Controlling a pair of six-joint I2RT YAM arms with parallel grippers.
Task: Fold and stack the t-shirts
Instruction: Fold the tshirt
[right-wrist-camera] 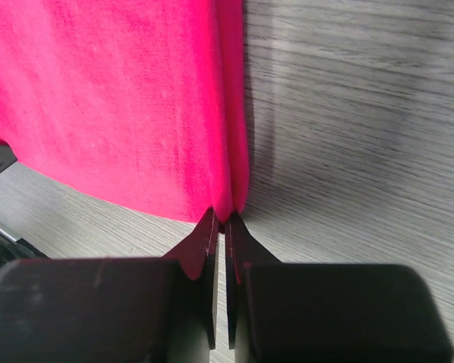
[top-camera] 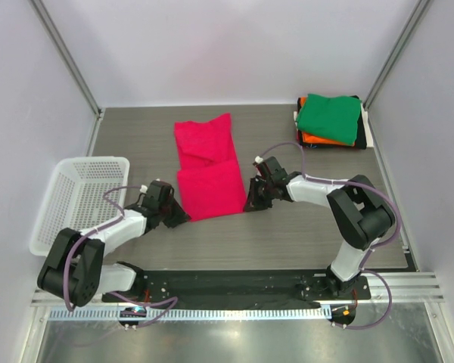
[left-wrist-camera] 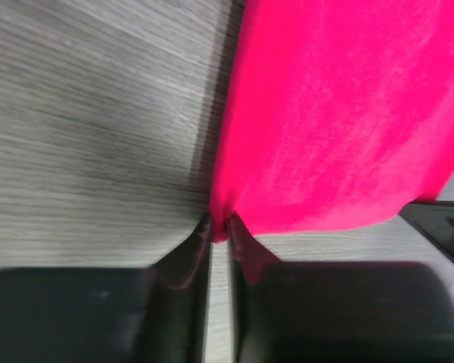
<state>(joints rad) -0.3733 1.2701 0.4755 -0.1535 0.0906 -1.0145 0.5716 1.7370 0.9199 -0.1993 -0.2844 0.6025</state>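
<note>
The pink-red t-shirt lies in the middle of the table, its near part folded back over itself. My left gripper is shut on the shirt's near left corner; the left wrist view shows the cloth pinched between the fingertips. My right gripper is shut on the near right corner; the right wrist view shows the cloth pinched at the tips. A stack of folded t-shirts, green on top of orange, dark and white, lies at the back right.
A white mesh basket stands at the left edge of the table. Grey walls and metal posts enclose the table on three sides.
</note>
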